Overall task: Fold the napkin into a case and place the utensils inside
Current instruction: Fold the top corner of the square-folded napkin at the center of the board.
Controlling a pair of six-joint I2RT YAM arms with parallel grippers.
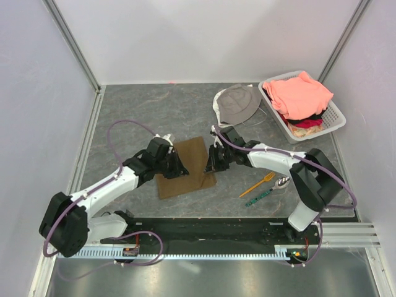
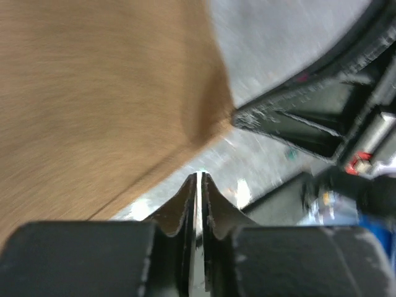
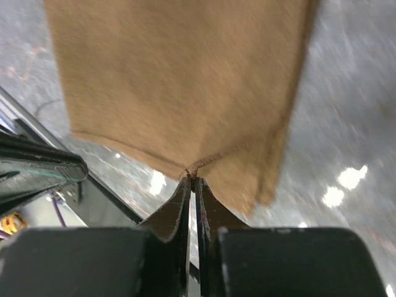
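Observation:
The brown napkin (image 1: 189,162) lies as a folded rectangle on the grey table between my two arms. In the right wrist view, my right gripper (image 3: 194,179) is shut on the napkin's (image 3: 179,80) near hemmed edge, which puckers at the tips. At the cloth's right edge in the top view is the same right gripper (image 1: 211,166). My left gripper (image 1: 180,169) is over the napkin's left part. In its wrist view the left gripper (image 2: 200,176) is shut with nothing between the jaws, and the napkin (image 2: 93,93) lies just beyond the tips. The orange fork (image 1: 258,184) and green patterned utensil (image 1: 258,198) lie right of the cloth.
A metal spoon (image 1: 282,182) lies beside the fork. At the back sits a grey bucket hat (image 1: 238,102). Right of it, a white basket (image 1: 335,120) holds salmon-pink clothes (image 1: 300,93). White walls enclose the table on three sides.

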